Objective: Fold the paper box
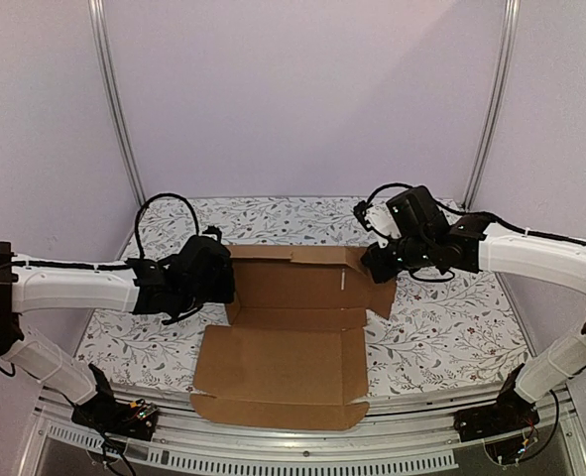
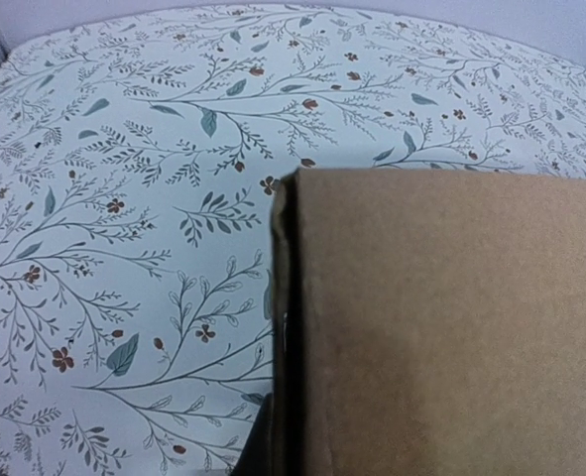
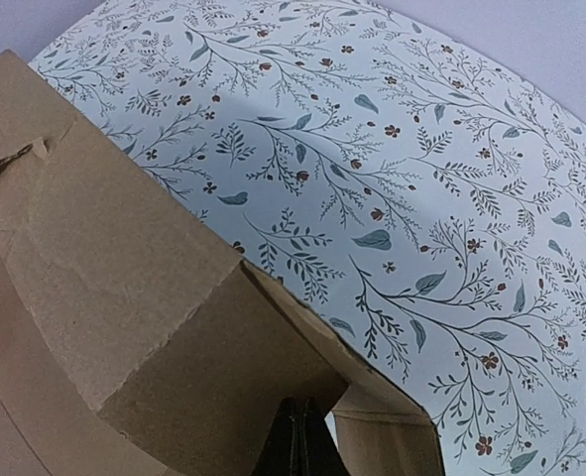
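Note:
The paper box [image 1: 293,297] is plain brown cardboard in the middle of the table. Its back half has walls raised, and a wide front flap [image 1: 278,372] lies flat toward me. My left gripper [image 1: 223,288] is at the box's left wall. In the left wrist view that wall [image 2: 441,327] runs edge-on between the jaws, one dark finger [image 2: 256,451] shows beside it, and the other is hidden. My right gripper [image 1: 377,266] is at the right side flap. In the right wrist view its fingertips [image 3: 294,436] are pressed together with nothing between them, in front of the raised flap [image 3: 124,268].
A floral cloth [image 1: 441,327] covers the table. Two metal posts [image 1: 114,99] rise at the back corners before a pale wall. A metal rail [image 1: 293,446] runs along the near edge between the arm bases.

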Tool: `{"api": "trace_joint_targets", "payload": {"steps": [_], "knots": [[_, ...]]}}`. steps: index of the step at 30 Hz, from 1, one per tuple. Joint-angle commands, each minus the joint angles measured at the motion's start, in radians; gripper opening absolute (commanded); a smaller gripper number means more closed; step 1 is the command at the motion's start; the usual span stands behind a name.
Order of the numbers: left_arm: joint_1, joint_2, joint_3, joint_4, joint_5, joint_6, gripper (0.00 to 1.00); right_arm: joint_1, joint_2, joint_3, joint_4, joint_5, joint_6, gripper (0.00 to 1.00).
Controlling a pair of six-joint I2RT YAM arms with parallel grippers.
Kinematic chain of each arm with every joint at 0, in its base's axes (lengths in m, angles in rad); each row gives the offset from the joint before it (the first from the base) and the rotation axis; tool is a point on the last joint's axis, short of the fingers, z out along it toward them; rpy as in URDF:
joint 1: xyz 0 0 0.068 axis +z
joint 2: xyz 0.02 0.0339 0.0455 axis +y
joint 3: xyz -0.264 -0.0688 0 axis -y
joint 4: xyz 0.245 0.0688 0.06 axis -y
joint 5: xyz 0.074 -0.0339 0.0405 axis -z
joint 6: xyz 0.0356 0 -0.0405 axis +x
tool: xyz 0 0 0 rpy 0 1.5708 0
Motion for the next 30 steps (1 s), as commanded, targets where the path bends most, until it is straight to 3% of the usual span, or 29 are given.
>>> {"api": "trace_joint_targets", "payload": {"steps": [1,9,23,30], "knots": [[0.009,0.018,0.030,-0.017,0.040,-0.030,0.00,0.010,0.038,0.024,0.052,-0.042,0.057,0.00],[0.009,0.024,0.047,-0.029,0.070,-0.050,0.00,0.049,0.065,0.021,0.163,-0.052,0.145,0.00],[0.012,-0.039,0.039,-0.018,0.193,-0.122,0.00,0.051,-0.049,-0.121,0.595,-0.145,0.430,0.00],[0.018,-0.062,0.023,0.037,0.287,-0.170,0.00,0.054,-0.076,-0.150,0.725,-0.177,0.467,0.00]]}}
